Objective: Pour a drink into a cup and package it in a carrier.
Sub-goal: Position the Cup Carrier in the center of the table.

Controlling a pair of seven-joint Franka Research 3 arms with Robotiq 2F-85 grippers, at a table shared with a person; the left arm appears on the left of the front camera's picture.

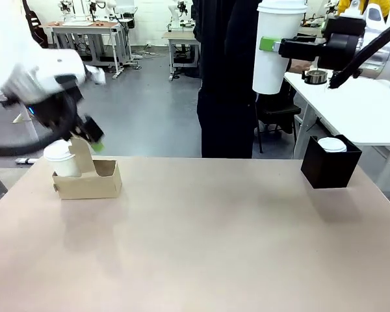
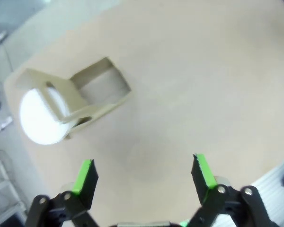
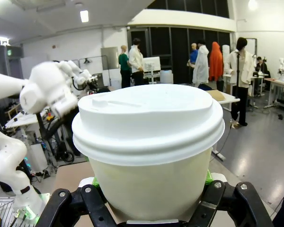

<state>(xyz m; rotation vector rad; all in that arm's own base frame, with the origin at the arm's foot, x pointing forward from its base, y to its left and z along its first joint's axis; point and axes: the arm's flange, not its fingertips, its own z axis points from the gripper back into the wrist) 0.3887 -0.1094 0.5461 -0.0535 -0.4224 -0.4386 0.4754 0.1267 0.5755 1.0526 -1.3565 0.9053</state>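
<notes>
Carrier (image 1: 94, 185) sits at 9 o'clock on the counter (image 1: 201, 247), with the first cup (image 1: 60, 159) seated in its 9 o'clock slot and the 3 o'clock slot (image 1: 107, 170) empty. Left hand (image 1: 91, 135) hovers just above, jaws fully apart, holding nothing. Step in hand: packaging, by judgement. Right hand (image 1: 276, 44), raised at 1 o'clock, is clamped on the second cup (image 1: 270, 71). The next move probably calls for lowering it upright into the empty slot.
</notes>
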